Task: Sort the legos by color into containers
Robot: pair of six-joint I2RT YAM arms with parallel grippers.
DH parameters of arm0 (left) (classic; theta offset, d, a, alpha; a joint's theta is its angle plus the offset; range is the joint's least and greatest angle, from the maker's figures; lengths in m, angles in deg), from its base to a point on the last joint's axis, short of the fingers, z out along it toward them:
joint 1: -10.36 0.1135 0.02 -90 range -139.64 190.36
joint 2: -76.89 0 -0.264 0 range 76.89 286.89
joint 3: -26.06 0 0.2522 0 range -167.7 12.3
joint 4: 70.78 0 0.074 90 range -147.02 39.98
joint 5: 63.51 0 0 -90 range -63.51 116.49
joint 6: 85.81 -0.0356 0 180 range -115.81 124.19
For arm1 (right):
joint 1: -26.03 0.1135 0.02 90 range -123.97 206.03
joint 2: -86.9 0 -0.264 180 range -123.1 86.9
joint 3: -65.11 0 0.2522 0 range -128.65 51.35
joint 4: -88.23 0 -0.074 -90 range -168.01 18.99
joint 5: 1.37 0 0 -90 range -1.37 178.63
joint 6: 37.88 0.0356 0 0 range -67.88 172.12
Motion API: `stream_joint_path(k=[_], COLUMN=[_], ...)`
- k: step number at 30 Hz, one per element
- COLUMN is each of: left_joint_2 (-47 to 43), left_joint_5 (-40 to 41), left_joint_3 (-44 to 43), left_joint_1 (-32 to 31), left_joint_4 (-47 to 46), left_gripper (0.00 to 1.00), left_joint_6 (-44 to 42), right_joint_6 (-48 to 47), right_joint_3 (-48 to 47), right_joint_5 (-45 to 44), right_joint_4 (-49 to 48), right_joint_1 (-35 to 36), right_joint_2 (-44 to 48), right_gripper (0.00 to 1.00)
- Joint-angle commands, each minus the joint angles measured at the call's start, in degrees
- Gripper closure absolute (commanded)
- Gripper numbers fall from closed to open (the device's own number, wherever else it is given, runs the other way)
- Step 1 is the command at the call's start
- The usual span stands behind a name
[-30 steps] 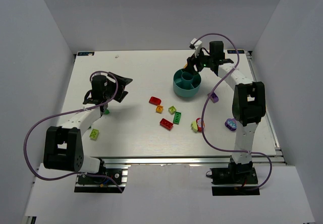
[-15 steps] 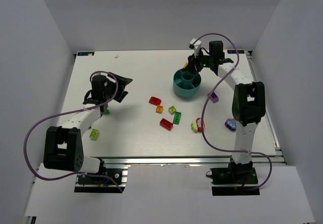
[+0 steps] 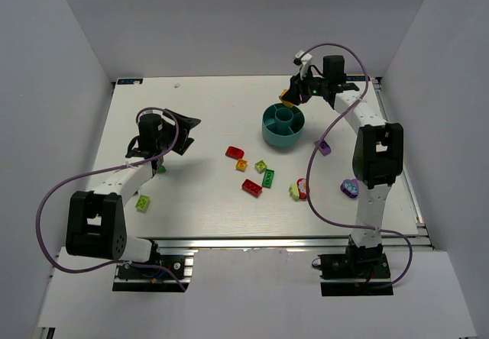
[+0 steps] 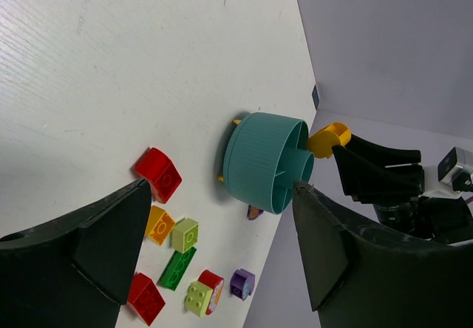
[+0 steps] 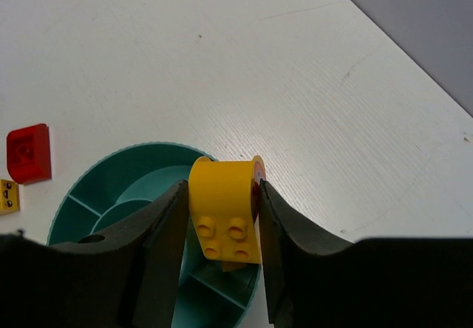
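The teal divided bowl stands at the table's back right; it also shows in the left wrist view and the right wrist view. My right gripper is shut on a yellow lego and holds it above the bowl's far rim. Loose legos lie mid-table: a red one, orange, lime, green, another red, a lime-and-red pair. My left gripper is open and empty at the left, far from them.
Purple legos lie by the right arm and lower right. A lime lego and a green one lie near the left arm. Grey walls surround the table.
My right gripper has lifted and moved slightly back and right with the yellow lego, from just over the bowl to above its far rim. The left arm has not moved.
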Motion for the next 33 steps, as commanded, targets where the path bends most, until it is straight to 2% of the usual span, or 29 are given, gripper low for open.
stream_joint_path(k=[1, 14, 26, 33], left_joint_2=[-0.5, -0.2, -0.3, -0.4], left_joint_5=[-0.7, -1.0, -1.0, -1.1], left_joint_3=[-0.7, -0.8, -0.5, -0.1], left_joint_1=[0.0, -0.1, -0.1, -0.1], left_joint_4=[-0.8, -0.9, -1.1, -1.4], left_gripper=[0.14, 0.14, 0.14, 0.14], left_joint_6=[-0.7, -0.7, -0.6, -0.4], right_joint_6=[4.1, 5.7, 9.0, 10.5], right_joint_3=[-3.8, -4.4, -2.8, -1.3], right_joint_5=[3.5, 5.2, 9.0, 8.5], right_joint_4=[1.3, 1.9, 0.3, -2.3], right_joint_1=[-0.9, -1.1, -1.3, -1.2], right_joint_2=[-2.1, -4.4, -2.8, -1.2], right_gripper=[0.58, 0.53, 0.59, 0.59])
